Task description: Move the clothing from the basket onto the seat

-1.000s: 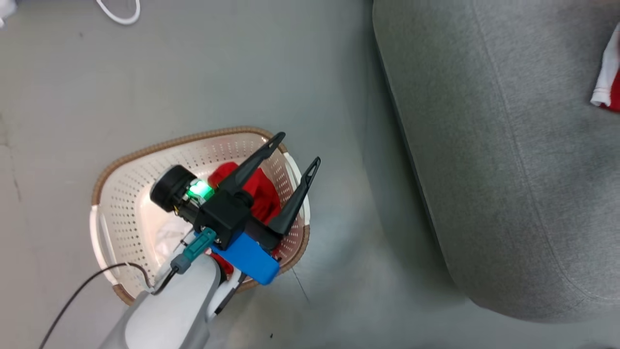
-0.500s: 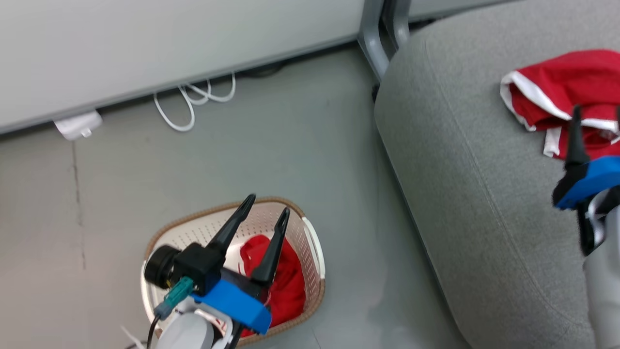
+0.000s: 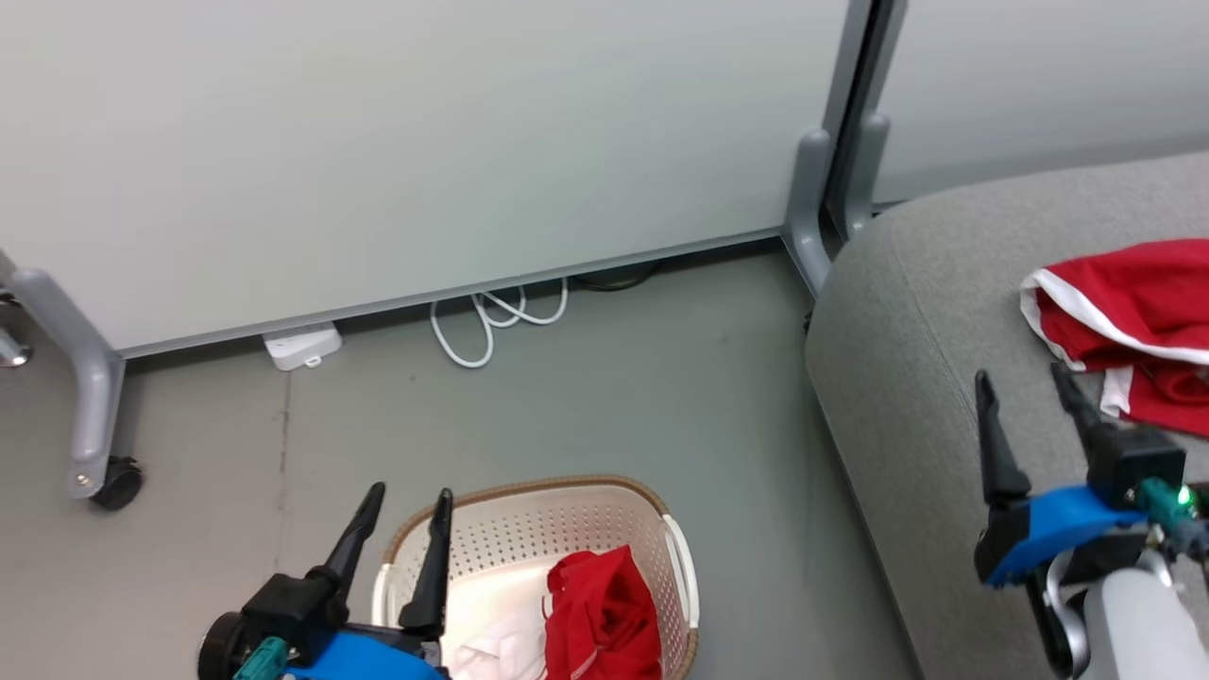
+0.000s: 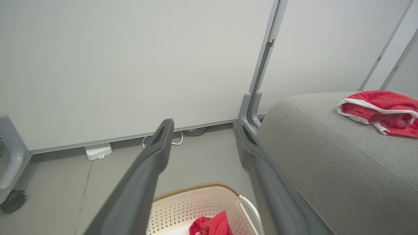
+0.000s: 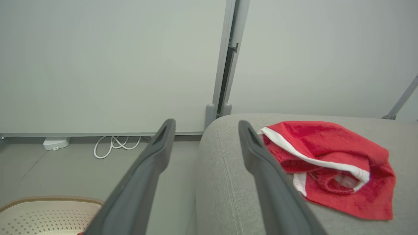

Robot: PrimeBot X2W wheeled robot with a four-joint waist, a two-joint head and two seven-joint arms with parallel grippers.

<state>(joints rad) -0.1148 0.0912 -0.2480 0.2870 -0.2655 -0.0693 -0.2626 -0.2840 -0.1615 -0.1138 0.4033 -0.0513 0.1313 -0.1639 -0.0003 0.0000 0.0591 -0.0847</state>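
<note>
Both spread & empty: left end effector (image 3: 410, 493) is hanging by the basket (image 3: 567, 484), right end effector (image 3: 1022, 375) over the seat (image 3: 907, 378). One red garment (image 3: 1124, 312) is lying on seat; red clothing (image 3: 600, 614) + white piece (image 3: 496, 647) are sitting in basket. Risk: fingers (image 3: 434, 557) snagging perforated wall on reach-in, tipping basket.

— Where does your right gripper (image 5: 205, 124) stand?

— Its two fingers (image 5: 143, 182) are spread, with nothing between them. You see one rising over the floor (image 5: 65, 173) and the other over the seat (image 5: 225, 195).

— And the clothing (image 5: 329, 169)?

— A red piece with a white band lies crumpled on the seat, just right of that finger (which hides its near edge). The rim of the basket (image 5: 49, 209) peeks in at your lower left, and a white cable (image 5: 114, 143) lies by the wall (image 5: 98, 65).
</note>
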